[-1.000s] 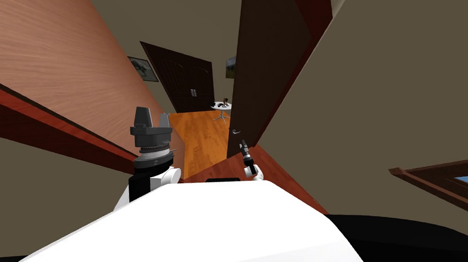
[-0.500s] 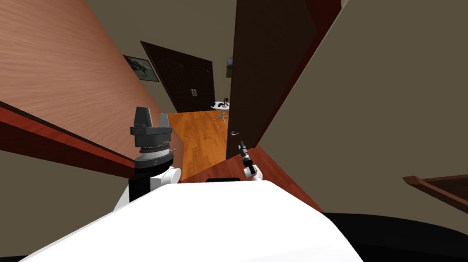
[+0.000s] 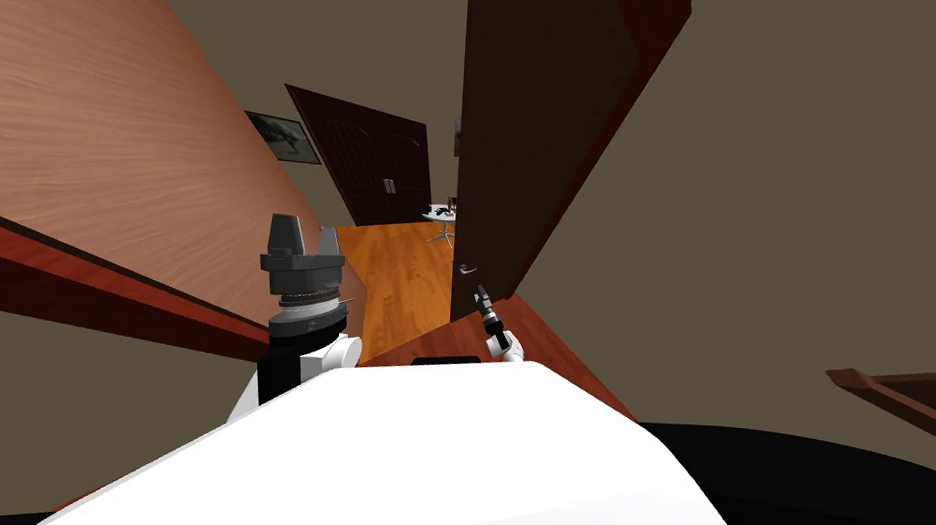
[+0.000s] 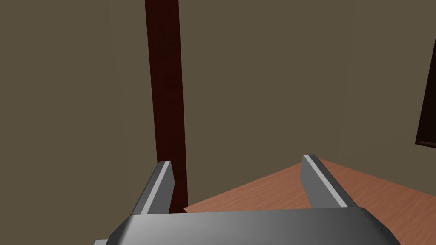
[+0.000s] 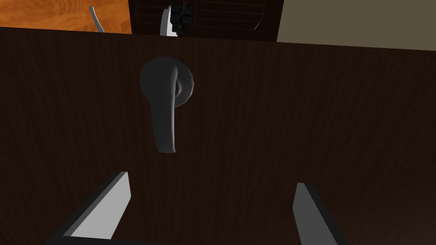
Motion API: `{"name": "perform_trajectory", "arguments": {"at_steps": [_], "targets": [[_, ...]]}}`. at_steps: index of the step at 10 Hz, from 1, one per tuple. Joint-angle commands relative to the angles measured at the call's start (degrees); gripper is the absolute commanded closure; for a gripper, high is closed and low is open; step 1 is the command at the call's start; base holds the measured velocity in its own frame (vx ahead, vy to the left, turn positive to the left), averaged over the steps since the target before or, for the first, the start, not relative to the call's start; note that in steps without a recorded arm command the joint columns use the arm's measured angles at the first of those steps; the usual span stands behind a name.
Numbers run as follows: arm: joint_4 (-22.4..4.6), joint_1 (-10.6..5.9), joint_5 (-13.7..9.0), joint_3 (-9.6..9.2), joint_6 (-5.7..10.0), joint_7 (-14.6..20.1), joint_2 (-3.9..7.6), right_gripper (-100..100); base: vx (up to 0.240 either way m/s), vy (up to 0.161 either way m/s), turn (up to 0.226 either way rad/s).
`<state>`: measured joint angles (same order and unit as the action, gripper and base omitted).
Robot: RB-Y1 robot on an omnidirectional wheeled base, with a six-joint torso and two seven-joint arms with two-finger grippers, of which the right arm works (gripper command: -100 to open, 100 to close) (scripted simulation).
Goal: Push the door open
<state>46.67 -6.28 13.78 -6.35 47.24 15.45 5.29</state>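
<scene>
The dark wood-grained door (image 5: 298, 106) with a grey handle (image 5: 164, 106) is ajar, the spread right gripper (image 5: 209, 179) seemingly near it, left gripper (image 4: 237, 160) spread too.

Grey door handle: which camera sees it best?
The right wrist view: the grey lever handle hangs large and close on the dark brown door. The head view shows it tiny; the left wrist view faces a wall.
</scene>
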Motion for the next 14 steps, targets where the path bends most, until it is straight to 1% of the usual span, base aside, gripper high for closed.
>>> {"name": "perform_trajectory", "arguments": {"at_steps": [1, 3, 6, 11, 13, 14], "targets": [[-2.9, -1.20, 0.3, -0.17, 0.67, 0.3, -0.03, -100, 0.057, -0.065, 0.042], [-6.0, -2.51, 0.7, -0.45, 1.26, 0.6, -0.10, -100, 0.069, -0.073, 0.044], [-9.8, -4.11, 1.2, -0.81, 1.98, 1.0, -0.22, -100, 0.067, -0.070, 0.032], [-14.7, -6.14, 1.9, -1.25, 2.90, 1.6, -0.44, -100, 0.044, -0.053, 0.026], [-15.2, -6.33, 1.9, -1.30, 2.98, 1.6, -0.46, -100, 0.025, -0.024, 0.008], [-14.4, -5.98, 2.0, -1.35, 2.58, 1.7, -0.42, -100, 0.009, -0.008, 0.002]]}}
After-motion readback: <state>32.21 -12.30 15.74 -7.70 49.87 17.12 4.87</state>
